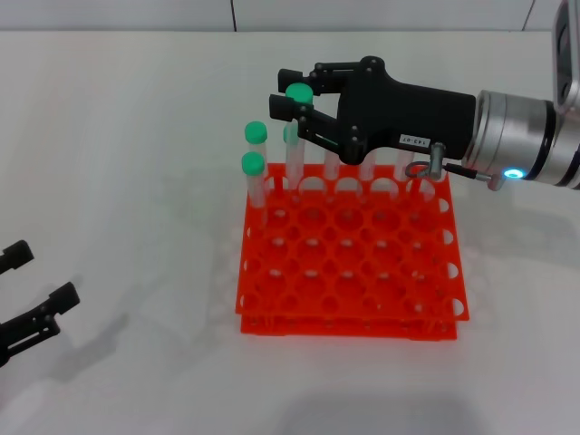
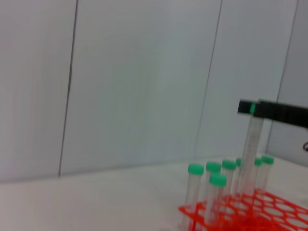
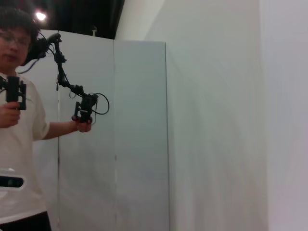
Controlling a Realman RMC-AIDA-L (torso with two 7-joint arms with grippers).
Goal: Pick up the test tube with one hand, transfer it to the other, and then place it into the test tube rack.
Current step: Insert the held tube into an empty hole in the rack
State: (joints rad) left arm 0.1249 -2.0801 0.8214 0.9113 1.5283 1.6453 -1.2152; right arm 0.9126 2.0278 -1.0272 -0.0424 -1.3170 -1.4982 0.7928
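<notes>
My right gripper (image 1: 287, 92), black with a small white label, reaches in from the right and is shut on the green cap of the test tube (image 1: 296, 136). The tube hangs upright over the back row of the orange-red test tube rack (image 1: 349, 323), its lower end down among the holes there. The left wrist view shows this test tube (image 2: 251, 144) held by the cap above the test tube rack (image 2: 279, 211). My left gripper (image 1: 36, 281) is open, low at the table's left edge, far from the rack.
Several other green-capped tubes (image 1: 255, 163) stand in the rack's back-left holes, close to the held tube. More clear tubes (image 1: 367, 168) stand along the back row under my right gripper. In the right wrist view a person (image 3: 17, 120) stands by a white wall.
</notes>
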